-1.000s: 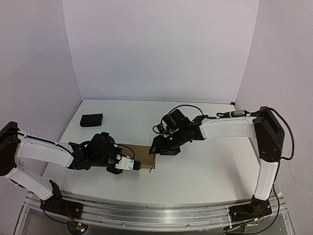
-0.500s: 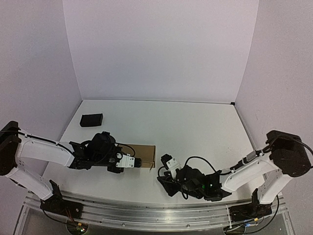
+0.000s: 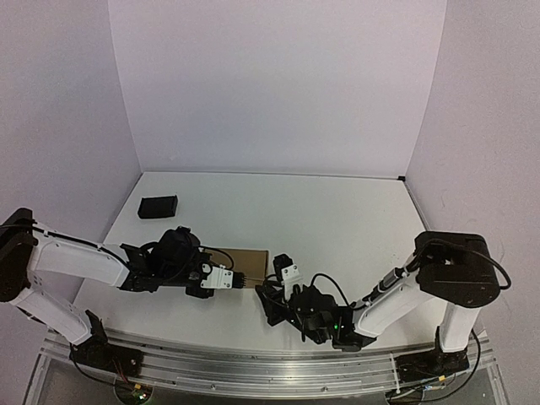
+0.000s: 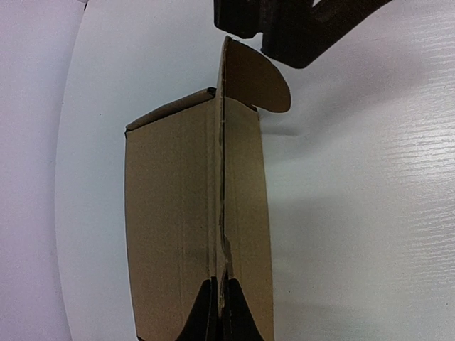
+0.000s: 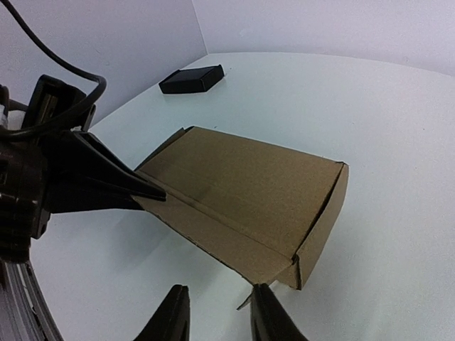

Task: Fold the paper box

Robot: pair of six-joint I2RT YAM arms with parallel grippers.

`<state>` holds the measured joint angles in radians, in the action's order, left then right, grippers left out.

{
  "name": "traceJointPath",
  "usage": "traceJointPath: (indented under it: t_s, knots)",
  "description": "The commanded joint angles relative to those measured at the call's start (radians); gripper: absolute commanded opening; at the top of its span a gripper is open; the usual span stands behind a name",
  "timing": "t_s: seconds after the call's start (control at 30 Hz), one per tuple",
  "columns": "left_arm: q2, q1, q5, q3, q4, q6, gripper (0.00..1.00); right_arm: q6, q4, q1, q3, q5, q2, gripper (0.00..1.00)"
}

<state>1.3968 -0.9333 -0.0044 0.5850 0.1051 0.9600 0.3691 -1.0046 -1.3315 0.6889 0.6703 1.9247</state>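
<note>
The paper box is brown cardboard, folded almost shut. It lies flat on the white table. One round flap sticks out at its end.

Bright, even, diffuse light; faint violet cast on walls and table. Shadows soft-edged: a pale one beside the paper box in the left wrist view, a darker one under its near edge in the right wrist view. Top view bows at the edges, slightly grainy. The left gripper reads as a near-solid black silhouette.
</note>
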Motion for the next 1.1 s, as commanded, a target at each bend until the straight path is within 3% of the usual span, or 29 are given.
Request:
traceJointPath:
  t_s: [0.0, 0.63, 1.07]
  knots:
    - [0.021, -0.001, -0.006, 0.025, -0.030, -0.015, 0.00, 0.064, -0.031, -0.007, -0.009, 0.047, -0.011, 0.25]
    - [0.016, -0.002, 0.001, 0.019, -0.024, 0.003, 0.00, 0.156, 0.321, 0.001, 0.088, 0.161, 0.016, 0.14]
    - [0.013, -0.002, 0.001, 0.013, -0.023, 0.026, 0.00, 0.120, 0.333, 0.006, 0.120, 0.081, 0.041, 0.11]
